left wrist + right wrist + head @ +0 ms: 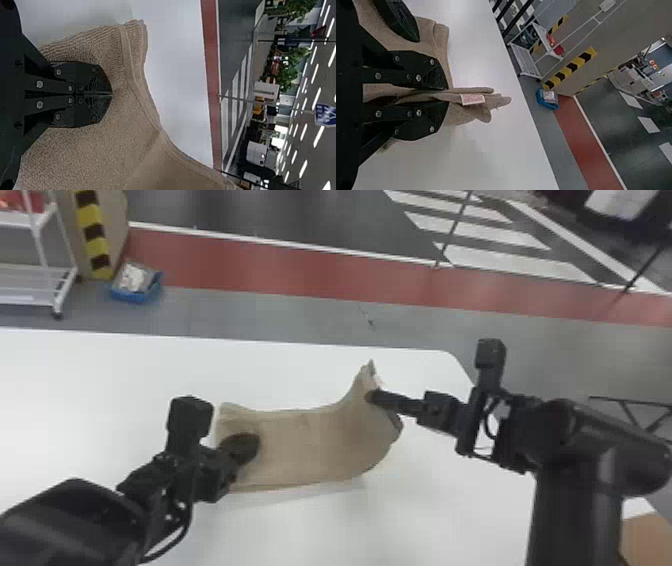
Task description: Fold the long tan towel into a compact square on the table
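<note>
At the far left of the head view, a white wheeled rack point(59, 282) stands on the floor beyond the table point(100, 375), beside a panel with a yellow-and-black striped edge point(92, 235). Just right of that, a blue bin point(137, 296) sits on the floor with pale contents.

The left gripper point(255, 442) comes in from the lower left and lies over the left end of the tan towel point(305, 450). Its jaws are closed, the two fingers meeting along their tips against the terry cloth; whether any cloth is pinched between them, I cannot tell.

The towel stretches across the white tabletop between the two grippers, its left part broad and its right end raised and bunched to a point.

The right gripper point(371, 396) reaches in from the right and holds that raised end. Its jaws are clamped on several gathered layers, which stick out past the fingertips with a white label point(472, 99) showing.

Behind, a red floor band point(300, 280) runs rightward, with white floor stripes point(520, 265) beyond it.
</note>
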Available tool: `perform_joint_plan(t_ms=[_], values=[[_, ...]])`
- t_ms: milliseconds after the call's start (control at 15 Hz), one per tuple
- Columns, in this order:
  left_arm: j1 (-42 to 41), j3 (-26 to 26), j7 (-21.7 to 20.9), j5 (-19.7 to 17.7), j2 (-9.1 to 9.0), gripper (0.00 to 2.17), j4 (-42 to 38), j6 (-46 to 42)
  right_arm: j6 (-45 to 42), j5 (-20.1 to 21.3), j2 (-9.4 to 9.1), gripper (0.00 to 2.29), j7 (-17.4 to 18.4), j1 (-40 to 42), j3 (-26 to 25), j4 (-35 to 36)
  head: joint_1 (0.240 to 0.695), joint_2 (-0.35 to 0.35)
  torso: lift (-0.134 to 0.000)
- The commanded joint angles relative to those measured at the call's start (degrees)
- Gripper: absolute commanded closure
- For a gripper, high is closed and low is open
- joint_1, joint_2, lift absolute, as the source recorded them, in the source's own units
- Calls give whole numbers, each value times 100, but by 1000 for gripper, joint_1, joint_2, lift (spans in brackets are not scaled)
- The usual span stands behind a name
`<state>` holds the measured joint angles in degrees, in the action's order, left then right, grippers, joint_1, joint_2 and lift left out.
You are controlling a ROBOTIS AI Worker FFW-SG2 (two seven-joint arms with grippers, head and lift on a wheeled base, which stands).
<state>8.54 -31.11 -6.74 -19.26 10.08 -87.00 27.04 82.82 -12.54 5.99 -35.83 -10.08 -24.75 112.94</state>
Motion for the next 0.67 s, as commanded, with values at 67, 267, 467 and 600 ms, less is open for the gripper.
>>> perform_joint_plan(t_ms=[67, 267, 467, 600], values=[[-71, 61, -3, -280, 64, 2138, -467, 122, 11, 14, -72, 971, 15, -73, 31, 35, 695, -319, -124], [-133, 298, -12, -271, 345, 2138, -906, 580, 11, -3, -72, 971, 59, -108, 49, 17, 695, -319, -124], [-326, 702, -153, -271, 530, 2138, -1003, 790, 11, -21, -81, 971, 103, -179, 67, 17, 695, -285, -124], [-440, 746, -258, -210, 609, 2138, -968, 808, 11, -21, -133, 971, 103, -223, 128, 17, 695, -262, -124]])
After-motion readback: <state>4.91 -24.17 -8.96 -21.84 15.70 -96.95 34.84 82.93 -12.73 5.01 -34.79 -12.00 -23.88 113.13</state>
